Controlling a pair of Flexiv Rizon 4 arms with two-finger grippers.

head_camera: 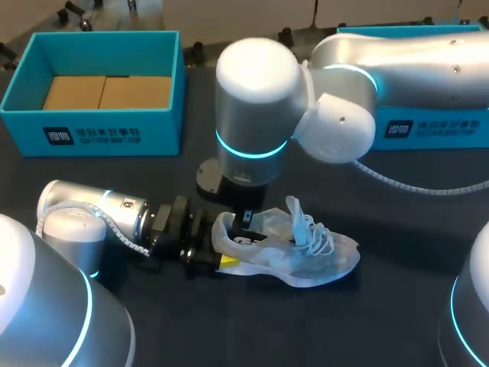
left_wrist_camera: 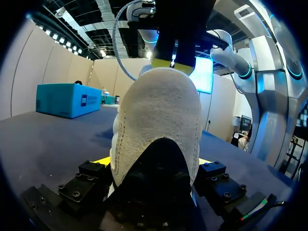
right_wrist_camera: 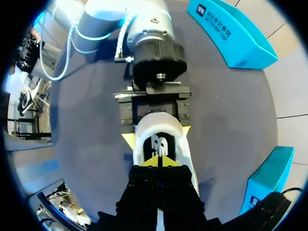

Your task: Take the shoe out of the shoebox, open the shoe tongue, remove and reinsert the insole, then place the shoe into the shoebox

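Across the dark table (head_camera: pixel 252 329) we show two arms at work on one shoe. Our right arm (head_camera: pixel 344 84) comes in from the far right and bends down over the middle; our left arm (head_camera: pixel 92 218) lies low along the table from the left. At the far left stands the open shoebox (head_camera: pixel 153 126), with only brown card on its floor; a second teal box part (head_camera: pixel 428 126) sits at the far right. Shoe (head_camera: pixel 306 256): white, upright on its sole at mid-table, well apart from the shoebox, toe to the right. Left gripper (head_camera: pixel 221 246): clamped on the heel, one yellow tip on each side. Right gripper (right_wrist_camera: pixel 158 162): tips pressed together just above the shoe's opening at the heel end; nothing shows between them, and we cannot tell whether a thin edge is pinched. Tongue (head_camera: pixel 294 208): standing up, with laces (head_camera: pixel 321 241) loose beside it. Insole (right_wrist_camera: pixel 158 143): dark, lying inside at the heel. We judge the first step done and the tongue apparently opened; whether the insole awaits removal or is already back in, we cannot say. Returning the shoe to the shoebox is not yet done.
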